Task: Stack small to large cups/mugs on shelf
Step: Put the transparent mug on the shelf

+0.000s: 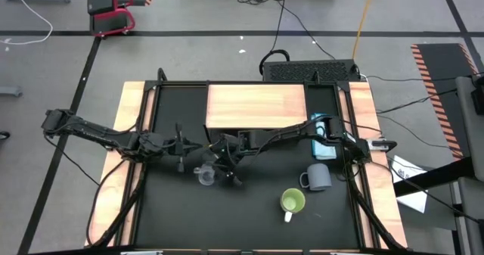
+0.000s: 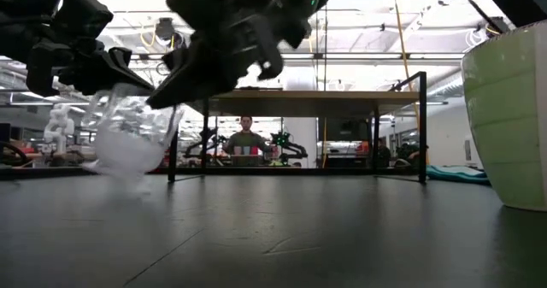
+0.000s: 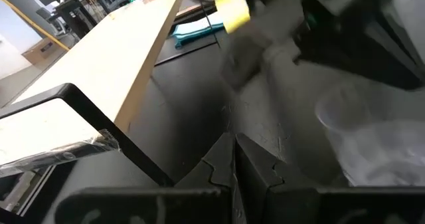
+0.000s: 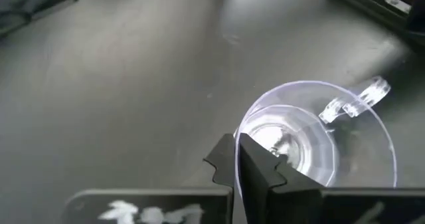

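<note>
Both grippers meet near the middle of the black table, just in front of the shelf [image 1: 255, 106]. Right gripper [image 1: 224, 166] has its fingers [image 4: 249, 171] pressed together on the near rim of the glass cup [image 1: 205, 176], one finger inside the cup and one outside; its wrist view looks straight down into the cup, the clear handle [image 4: 355, 101] sticking out on the far side. From table height the cup [image 2: 130, 143] looks tilted, with the dark gripper body just above and beside it. I can't tell whether its base rests on the table or is lifted off it.

Left gripper [image 1: 180, 153] sits just to the left of the cup, apart from it, and its fingers [image 3: 226, 164] are closed together with nothing between them. Its wrist view shows the cup [image 3: 372, 141] off to one side and the shelf's pale board with its black frame stretching away.

The grey mug [image 1: 318, 177] stands to the right, near the table's right edge, handle pointing left. The green mug [image 1: 292, 202] stands just in front of it, nearer the front edge, its white handle pointing forward. Both are well apart from the grippers. The shelf top is bare wood.

A person [image 2: 246, 138] sits in the room beyond the table.
</note>
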You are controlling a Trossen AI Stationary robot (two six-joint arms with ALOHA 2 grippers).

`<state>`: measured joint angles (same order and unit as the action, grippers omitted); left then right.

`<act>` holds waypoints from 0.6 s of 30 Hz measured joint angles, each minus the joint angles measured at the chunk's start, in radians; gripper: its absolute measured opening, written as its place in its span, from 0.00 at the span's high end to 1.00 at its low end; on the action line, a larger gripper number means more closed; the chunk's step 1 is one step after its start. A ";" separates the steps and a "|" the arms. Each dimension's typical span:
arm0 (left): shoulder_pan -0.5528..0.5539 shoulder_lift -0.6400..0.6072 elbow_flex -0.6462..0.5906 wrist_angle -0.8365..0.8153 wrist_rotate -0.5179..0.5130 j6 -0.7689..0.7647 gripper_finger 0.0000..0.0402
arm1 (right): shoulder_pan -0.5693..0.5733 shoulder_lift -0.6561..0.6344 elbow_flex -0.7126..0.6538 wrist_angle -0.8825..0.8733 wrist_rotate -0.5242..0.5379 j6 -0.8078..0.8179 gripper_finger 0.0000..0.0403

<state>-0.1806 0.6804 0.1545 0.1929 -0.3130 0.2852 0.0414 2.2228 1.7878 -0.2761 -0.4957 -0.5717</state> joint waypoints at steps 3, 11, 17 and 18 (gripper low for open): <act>0.000 0.000 0.000 0.001 0.000 0.000 0.95 | 0.000 -0.060 -0.001 -0.087 0.028 -0.038 1.00; 0.000 0.000 0.000 0.027 0.000 0.005 0.95 | 0.006 -0.118 0.001 -0.249 0.008 -0.052 1.00; 0.000 0.000 0.000 0.047 0.000 0.009 0.95 | 0.026 -0.119 0.001 -0.330 0.002 -0.050 1.00; 0.000 0.000 0.000 0.047 0.000 0.010 0.95 | 0.030 -0.119 0.001 -0.339 0.003 -0.050 1.00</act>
<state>-0.1807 0.6803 0.1543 0.2401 -0.3130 0.2953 0.0710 2.1040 1.7885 -0.6147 -0.4931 -0.6220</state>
